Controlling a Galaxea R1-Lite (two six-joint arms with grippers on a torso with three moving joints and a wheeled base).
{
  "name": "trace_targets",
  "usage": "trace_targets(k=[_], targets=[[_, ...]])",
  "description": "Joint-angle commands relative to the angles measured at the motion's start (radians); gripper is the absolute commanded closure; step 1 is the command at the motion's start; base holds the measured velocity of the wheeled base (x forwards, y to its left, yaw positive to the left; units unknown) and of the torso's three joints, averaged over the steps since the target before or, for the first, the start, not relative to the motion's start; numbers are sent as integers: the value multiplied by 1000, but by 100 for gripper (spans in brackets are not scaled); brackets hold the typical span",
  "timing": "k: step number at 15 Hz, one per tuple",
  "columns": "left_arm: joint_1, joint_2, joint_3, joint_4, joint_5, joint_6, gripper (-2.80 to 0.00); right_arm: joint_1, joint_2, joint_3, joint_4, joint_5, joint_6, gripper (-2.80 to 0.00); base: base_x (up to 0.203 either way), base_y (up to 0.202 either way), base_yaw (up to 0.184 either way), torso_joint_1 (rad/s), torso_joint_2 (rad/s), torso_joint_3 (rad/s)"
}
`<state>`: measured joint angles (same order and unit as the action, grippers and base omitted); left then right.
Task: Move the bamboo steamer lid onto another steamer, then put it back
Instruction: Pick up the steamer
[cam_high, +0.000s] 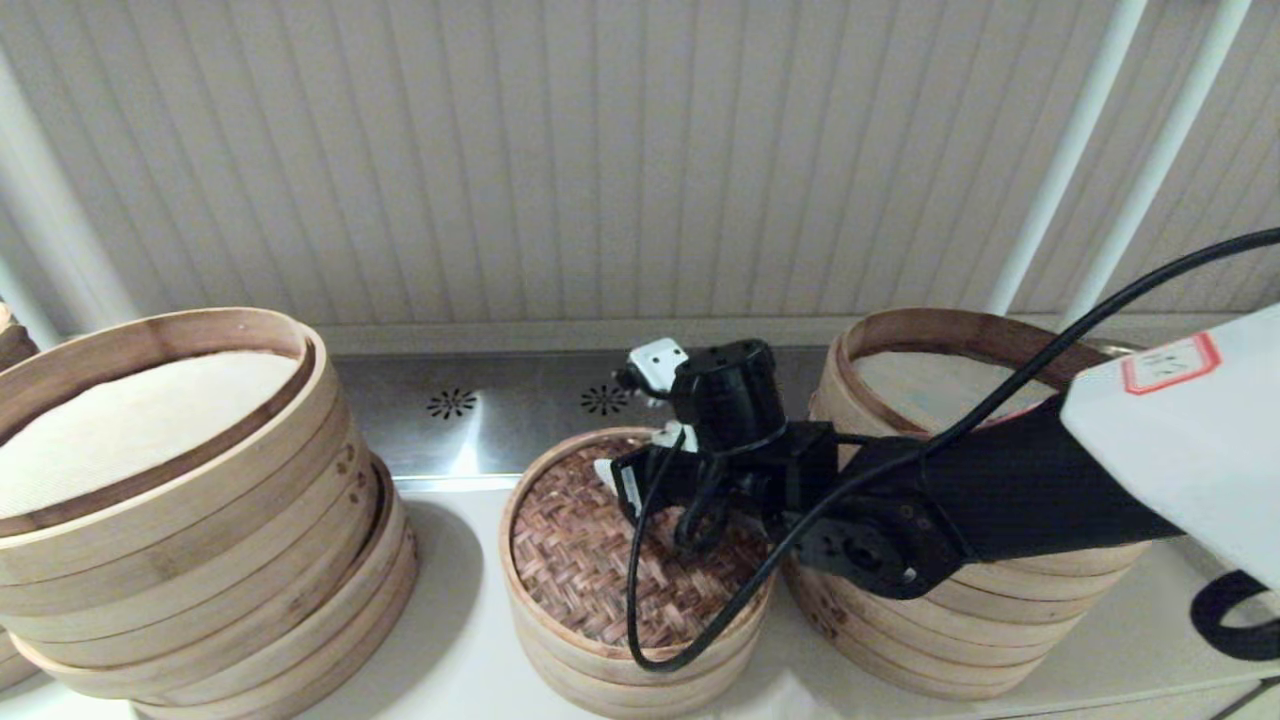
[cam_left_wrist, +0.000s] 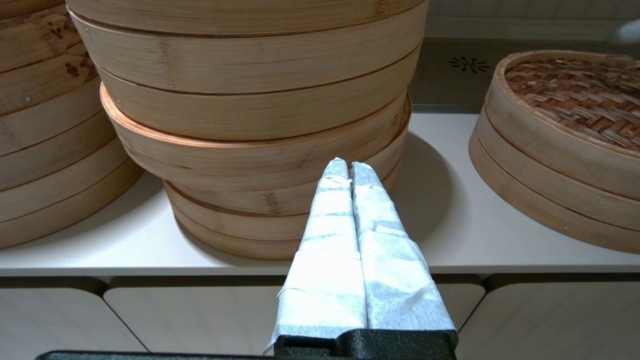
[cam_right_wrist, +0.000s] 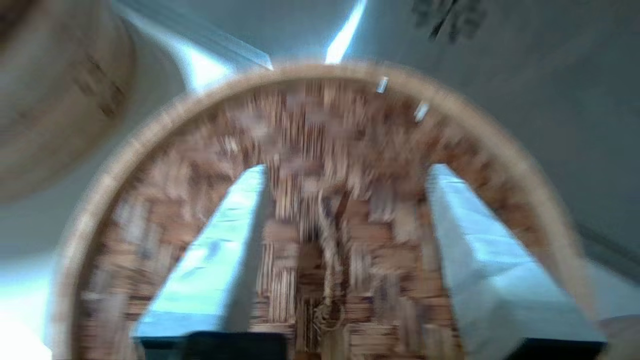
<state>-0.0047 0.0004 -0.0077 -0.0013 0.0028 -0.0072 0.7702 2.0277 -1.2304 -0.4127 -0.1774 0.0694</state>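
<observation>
The right gripper (cam_right_wrist: 345, 200) hung spread wide over the bamboo steamer lid (cam_high: 600, 560), gripping nothing; the left gripper (cam_left_wrist: 350, 172) sat pinched together, empty, beside the counter (cam_left_wrist: 450, 235)

The right gripper (cam_right_wrist: 345, 175) is above the steamer lid, fingers spread wide — the left gripper (cam_left_wrist: 350, 172) hangs parked, fingers pressed together.

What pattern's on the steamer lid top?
Dark brown herringbone weave on the bamboo steamer lid, inside a pale rim; clearest in the head view.

Brown woven bamboo steamer lid (cam_high: 600, 550), level, atop low steamer tray (cam_high: 600, 675)
</observation>
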Motion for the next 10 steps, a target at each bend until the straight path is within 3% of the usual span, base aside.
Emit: trace_targets(k=[1,8,9,10], targets=[[0,0,0,0,0,0,0,-1,-101,7,7,-3,-3,-280,0,0,0,0,0,0],[0,0,0,0,0,0,0,-79,-356,-40,206,-11,-24,-280,0,0,0,0,0,0],[0,0,0,0,0,0,0,-98,-392,-45,235,-12,-28,0,0,0,0,0,0,0],[0,0,0,0,0,0,0,-114,-418,-51,261,-17,-32,0,0,0,0,0,0,0]])
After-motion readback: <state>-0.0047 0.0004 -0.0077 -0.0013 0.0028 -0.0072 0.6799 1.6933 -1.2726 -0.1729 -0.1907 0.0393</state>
